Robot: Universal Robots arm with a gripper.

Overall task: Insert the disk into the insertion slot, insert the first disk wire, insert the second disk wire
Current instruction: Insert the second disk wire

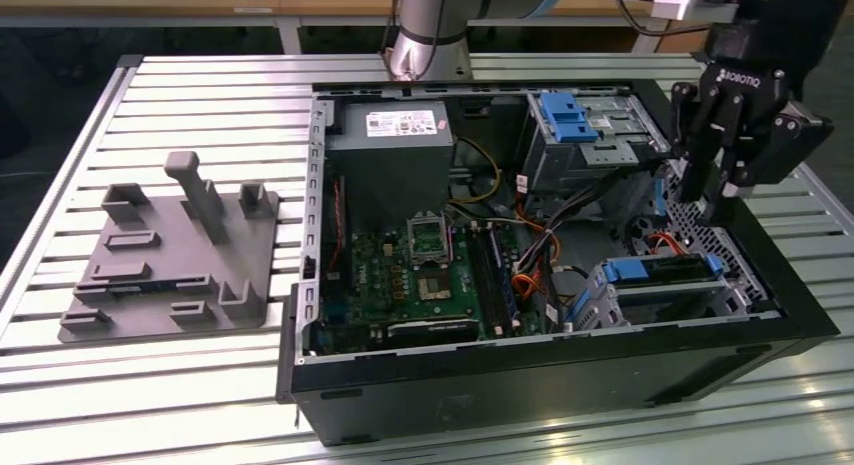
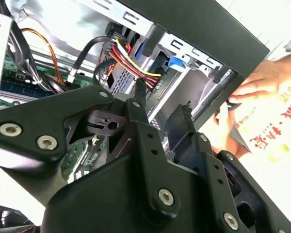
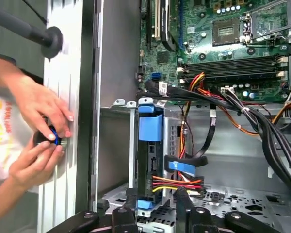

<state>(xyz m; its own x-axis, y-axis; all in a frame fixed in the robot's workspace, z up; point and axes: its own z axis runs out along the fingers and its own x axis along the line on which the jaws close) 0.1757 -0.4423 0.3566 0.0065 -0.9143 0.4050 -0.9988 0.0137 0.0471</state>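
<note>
The disk [image 1: 663, 272], silver-grey in a blue carrier, sits inside the insertion slot [image 1: 625, 307], a low perforated metal cage at the case's front corner on the exterior view's right. In the first wrist view the disk [image 3: 149, 160] stands edge-on in the cage. A blue flat-cable plug [image 3: 182, 166] and a yellow-red-black wire plug [image 3: 177, 183] meet its end. My gripper [image 1: 711, 200] hangs above and just behind the slot, open, with nothing between its fingers. In both wrist views the gripper [image 3: 157, 200] [image 2: 163, 99] points at those wires [image 2: 136, 63].
A person's hands [image 3: 36, 131] hold a small blue-and-black part on the table beside the case wall [image 3: 87, 97]; a hand [image 2: 262, 80] also shows past the case edge. A taller grey cage with a blue latch [image 1: 574, 120] stands behind the slot. A grey fixture plate [image 1: 167, 255] lies at the exterior view's left.
</note>
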